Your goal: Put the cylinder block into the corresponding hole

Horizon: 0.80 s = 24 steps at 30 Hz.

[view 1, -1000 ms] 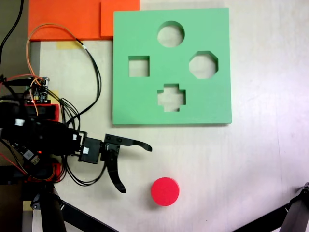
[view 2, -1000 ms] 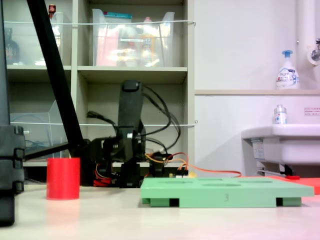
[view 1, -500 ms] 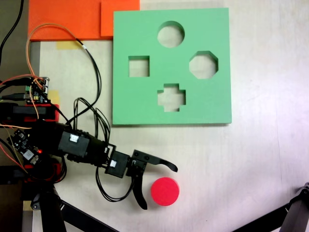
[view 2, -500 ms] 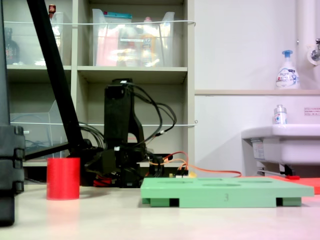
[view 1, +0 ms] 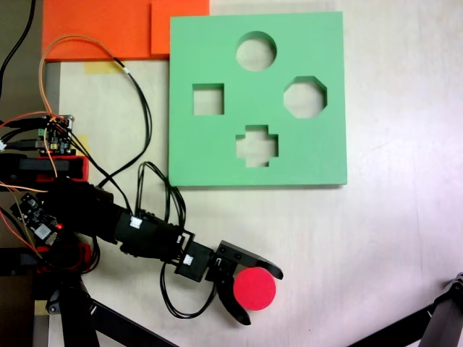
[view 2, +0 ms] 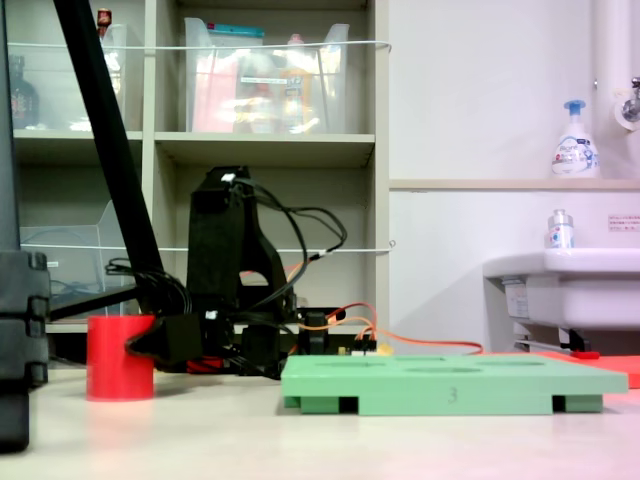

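The gripper (view 1: 259, 296) is low over the desk (view 1: 391, 238), its two black jaws closed in on either side of the cylinder block (view 1: 254, 289) in the first exterior view. One jaw arcs over the block's far edge and the other curls under its near edge. The jaws are closed on the block.

The cylinder block stands upright on the desk between the jaws. In the second exterior view the gripper (view 2: 150, 340) overlaps the block (view 2: 112, 357) on the second exterior view's right side.

The green foam board (view 1: 257, 97) lies flat on the desk, well apart from the gripper, toward the top of the first exterior view. Its corresponding hole (view 1: 256, 50) is the circular cut-out farthest from the gripper and is unoccupied. The octagonal cut-out (view 1: 304, 97), square cut-out (view 1: 208, 99) and cross cut-out (view 1: 257, 145) lie nearer, the cross nearest.

The arm (view 1: 145, 235) runs back from the gripper toward the first exterior view's left, trailing black cables (view 1: 155, 181). An orange sheet (view 1: 101, 29) lies beyond the board's far left corner.
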Each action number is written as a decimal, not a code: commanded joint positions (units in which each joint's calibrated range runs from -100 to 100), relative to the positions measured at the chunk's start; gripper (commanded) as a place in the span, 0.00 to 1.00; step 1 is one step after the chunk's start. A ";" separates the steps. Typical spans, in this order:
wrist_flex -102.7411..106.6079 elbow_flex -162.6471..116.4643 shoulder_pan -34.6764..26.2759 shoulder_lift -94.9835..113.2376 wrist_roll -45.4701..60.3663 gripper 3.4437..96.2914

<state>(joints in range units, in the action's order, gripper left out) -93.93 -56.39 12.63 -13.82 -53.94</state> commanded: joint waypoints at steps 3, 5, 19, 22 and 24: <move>-6.07 2.16 0.15 1.81 -0.83 0.39; -6.07 2.06 -0.05 2.78 -0.93 0.38; 12.13 3.55 -2.93 39.65 -1.03 0.22; 24.65 9.93 -5.71 54.46 -0.98 0.22; 32.16 14.62 -8.11 61.30 -0.93 0.22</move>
<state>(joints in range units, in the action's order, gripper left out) -66.23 -46.99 6.28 39.26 -54.63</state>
